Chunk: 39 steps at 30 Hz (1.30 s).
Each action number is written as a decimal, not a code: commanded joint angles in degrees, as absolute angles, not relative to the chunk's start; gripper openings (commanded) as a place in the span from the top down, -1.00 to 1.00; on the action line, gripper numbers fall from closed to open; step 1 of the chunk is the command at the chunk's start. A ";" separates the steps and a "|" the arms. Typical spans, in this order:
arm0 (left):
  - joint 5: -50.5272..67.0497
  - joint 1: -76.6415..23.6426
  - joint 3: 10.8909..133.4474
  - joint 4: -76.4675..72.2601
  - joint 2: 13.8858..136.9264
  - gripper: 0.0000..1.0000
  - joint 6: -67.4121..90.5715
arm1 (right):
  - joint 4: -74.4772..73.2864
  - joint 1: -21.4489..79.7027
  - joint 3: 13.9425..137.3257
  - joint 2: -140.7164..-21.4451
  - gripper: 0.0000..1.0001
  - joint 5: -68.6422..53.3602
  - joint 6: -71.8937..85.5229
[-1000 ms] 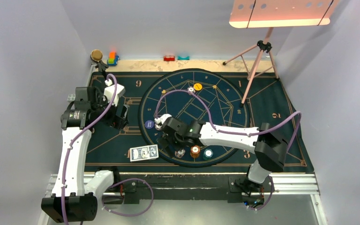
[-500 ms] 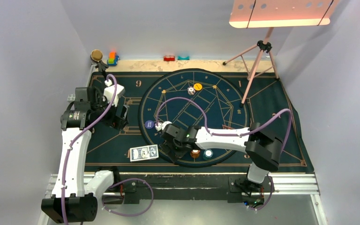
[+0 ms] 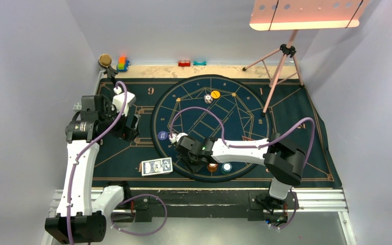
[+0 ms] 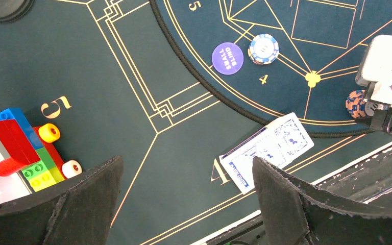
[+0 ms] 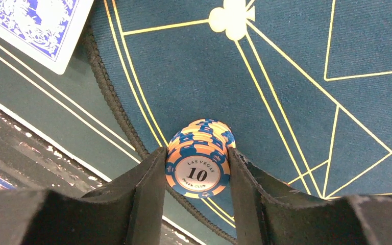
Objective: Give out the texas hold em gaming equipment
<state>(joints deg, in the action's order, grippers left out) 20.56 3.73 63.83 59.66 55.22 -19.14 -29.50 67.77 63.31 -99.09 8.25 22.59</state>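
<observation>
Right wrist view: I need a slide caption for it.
Right gripper closed on an orange chip stack at the round mat's edge, blue-backed card nearby.

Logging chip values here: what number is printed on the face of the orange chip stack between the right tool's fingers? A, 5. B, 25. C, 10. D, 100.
C: in the right wrist view, the orange chip stack held by the right tool shows a label reading LAS VEGAS 10 POKER CLUB.
</observation>
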 commanded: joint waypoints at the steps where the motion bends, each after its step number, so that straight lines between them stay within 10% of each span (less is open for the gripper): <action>1: 20.30 4.04 64.06 59.58 54.35 -0.99 -19.77 | -29.12 67.94 63.80 -99.39 0.18 10.27 23.28; 15: 21.54 4.02 65.03 59.12 55.36 -0.99 -19.44 | -29.18 67.90 64.34 -100.04 0.54 11.45 23.17; 21: 21.10 3.98 65.06 59.08 54.88 -0.99 -19.60 | -30.60 67.19 65.77 -97.49 0.98 14.81 23.64; 39: 21.81 3.97 65.04 59.22 55.40 -0.99 -20.11 | -38.93 39.69 63.40 -82.73 1.00 20.32 26.34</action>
